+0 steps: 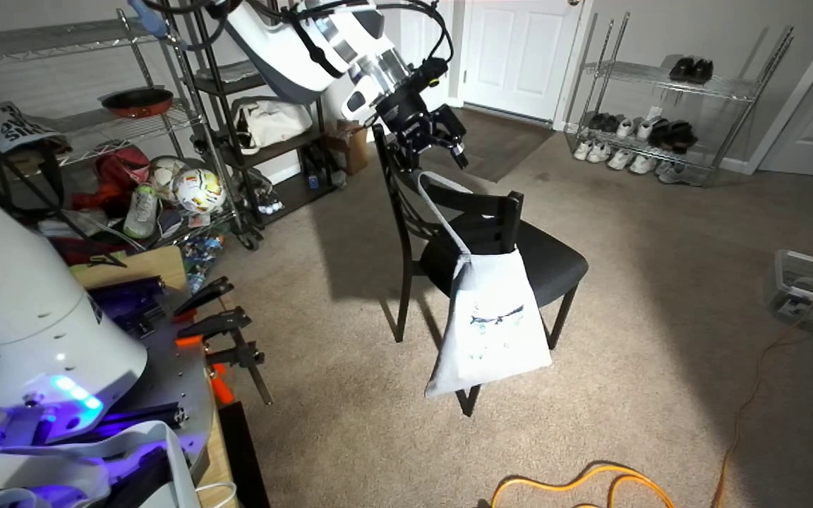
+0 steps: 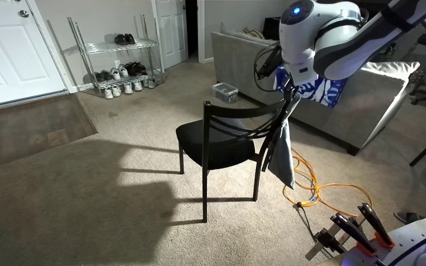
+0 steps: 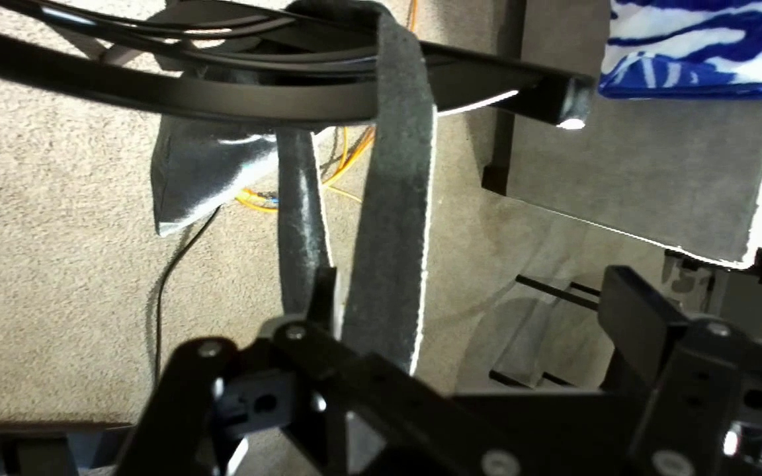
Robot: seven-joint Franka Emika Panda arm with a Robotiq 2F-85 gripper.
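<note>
Well, the gripper (image 3: 472,301) is spread wide and pinches nothing. In the wrist view, the strap (image 3: 395,198) runs by one finger (image 3: 321,297), up at eleven o'clock; I can't tell if it's hooked on. In both exterior views, the cloth bag (image 1: 488,324) hangs against the chair (image 1: 551,264), right of center. It looks soft, floppy, probably light. The flat strap seems easiest to hold.
</note>
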